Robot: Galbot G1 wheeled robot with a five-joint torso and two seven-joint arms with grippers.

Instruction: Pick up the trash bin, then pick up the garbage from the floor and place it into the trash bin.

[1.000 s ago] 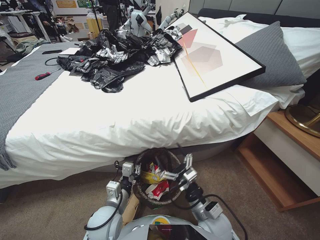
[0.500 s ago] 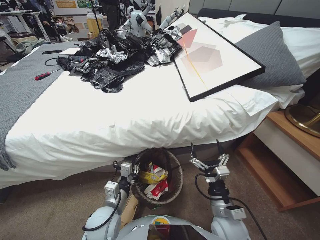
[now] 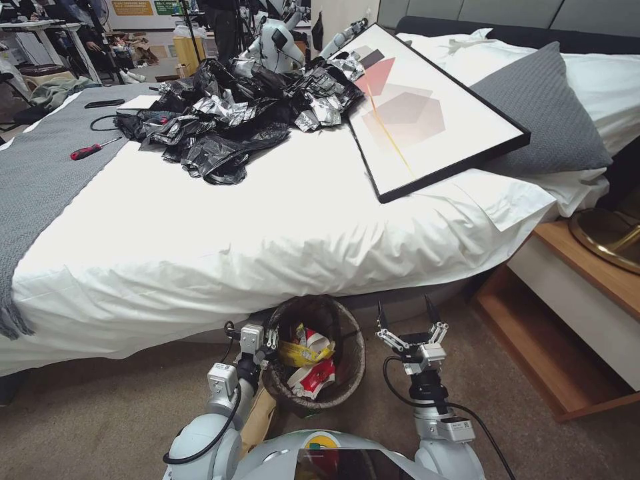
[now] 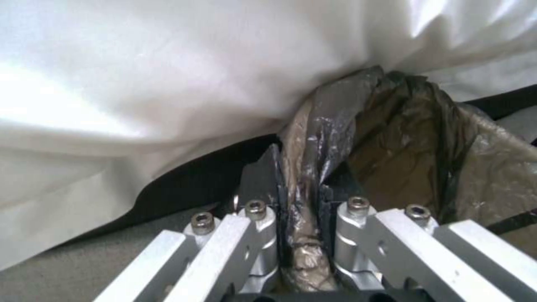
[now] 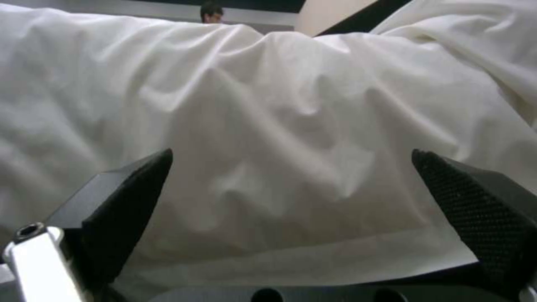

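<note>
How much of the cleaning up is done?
Cups and wrappers already sit in the bin. The left gripper is clamped on the bin's rim. The right gripper is open and empty beside it. A brown piece of paper or cardboard still lies on the floor here.

My black-tipped silver left fingers (image 4: 263,184) pinch the trash bin (image 3: 353,360), its bag dark brown; red-and-white cups and yellow wrappers, the garbage (image 3: 310,363), inside. White bed sheet (image 3: 220,233), grey pillow (image 3: 540,113).
</note>
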